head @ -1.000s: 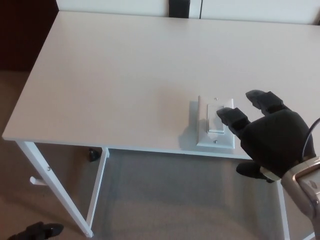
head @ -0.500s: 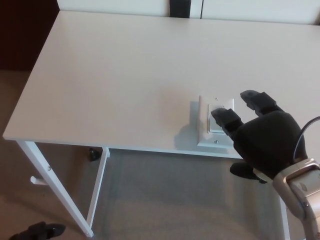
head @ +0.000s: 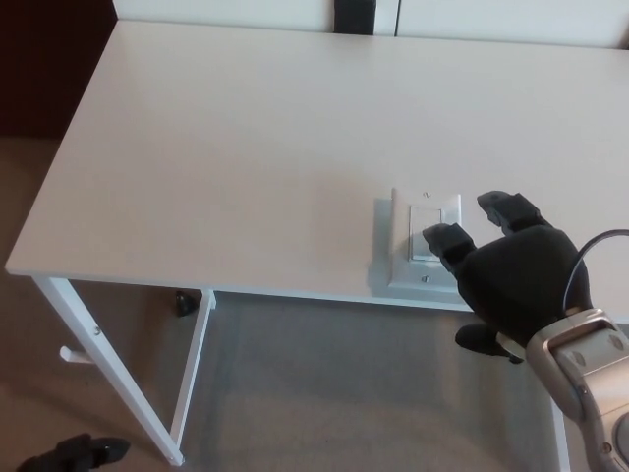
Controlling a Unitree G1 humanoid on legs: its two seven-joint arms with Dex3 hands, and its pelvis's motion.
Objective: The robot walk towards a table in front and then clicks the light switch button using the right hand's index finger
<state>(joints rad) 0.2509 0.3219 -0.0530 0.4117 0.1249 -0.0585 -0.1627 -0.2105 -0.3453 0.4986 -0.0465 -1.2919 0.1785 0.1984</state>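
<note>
While the white desk [head: 246,147] fills most of the head view, the light switch [head: 425,243] lies flat near its front edge, toward the right side, a white plate with a rocker in its middle and a small screw above and below. From the lower right the right robot hand [head: 511,275] reaches in, black, on a grey and tan wrist with a thin dark cable arching beside it. Its fingers are spread and grasp nothing: the index finger [head: 447,239] rests its tip on the lower right part of the rocker, though whether it is pressing down cannot be told. The second finger [head: 506,208] points past the right edge of the plate, over bare desk just beside the switch, and the thumb [head: 482,339] hangs below the desk's front edge. A soft shadow falls to the left of the plate. Under the desk, white legs and a crossbar stand on beige carpet [head: 314,393], with a small dark caster showing near the left crossbar. At the bottom left corner a dark shape [head: 69,454] shows, too little of it to say whether it is the other hand.
</note>
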